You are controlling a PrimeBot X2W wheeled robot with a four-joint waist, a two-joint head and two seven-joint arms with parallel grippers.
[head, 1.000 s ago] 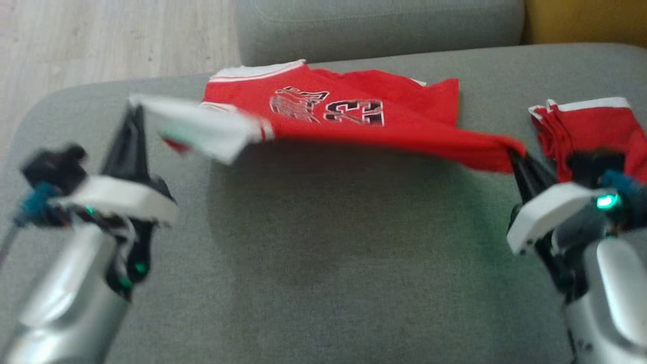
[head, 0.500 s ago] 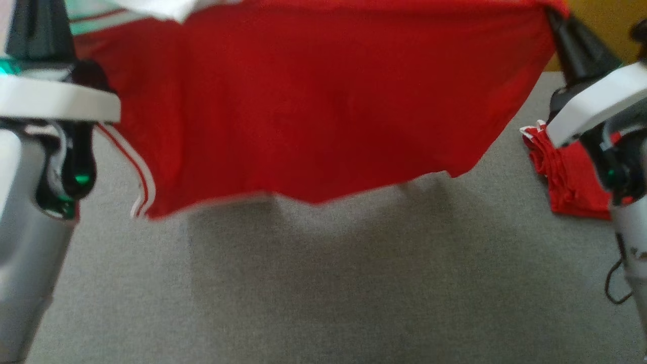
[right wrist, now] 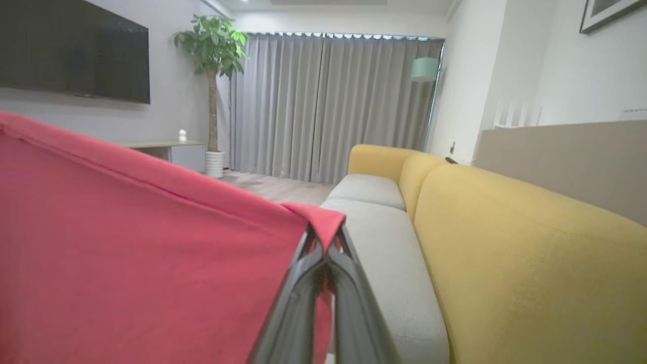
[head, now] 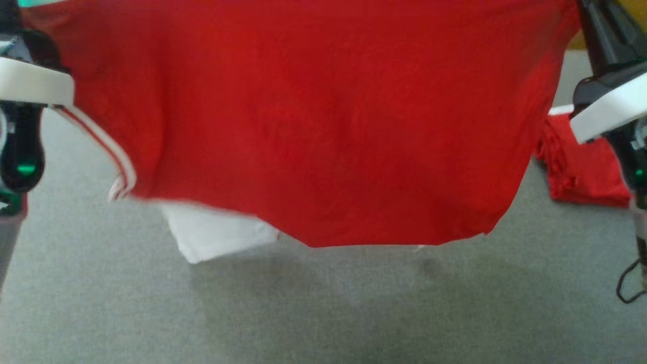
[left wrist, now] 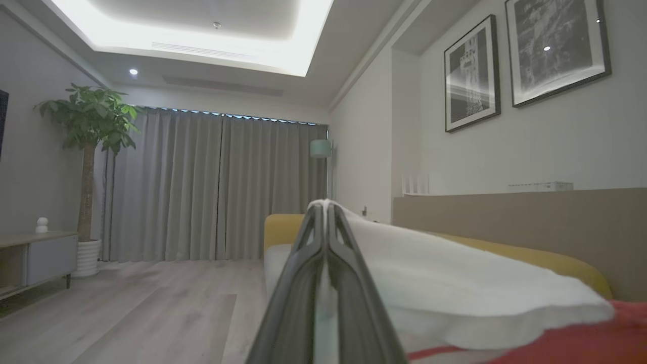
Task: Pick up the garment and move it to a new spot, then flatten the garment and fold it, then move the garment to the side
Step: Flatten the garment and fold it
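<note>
- Head view: the red garment (head: 323,116) hangs spread in the air above the grey sofa seat (head: 323,313), with a white part dangling below its lower left edge.
- Left wrist view: the left gripper (left wrist: 326,212) is pinched tight on the garment's white cloth, fingers pressed together.
- Right wrist view: the right gripper (right wrist: 326,242) is clamped on a red corner of the garment.
- A second red cloth (head: 581,172) lies on the seat at the head view's right, apart from the hanging garment.

The right pincer (right wrist: 326,236), its 2 fingers pressed together, grips a corner of the red garment (right wrist: 141,253), which stretches away left, beside a grey-seated, yellow-backed sofa (right wrist: 505,242), with grey curtains (right wrist: 328,101) and perhaps a teal lamp (right wrist: 424,68) beyond.
</note>
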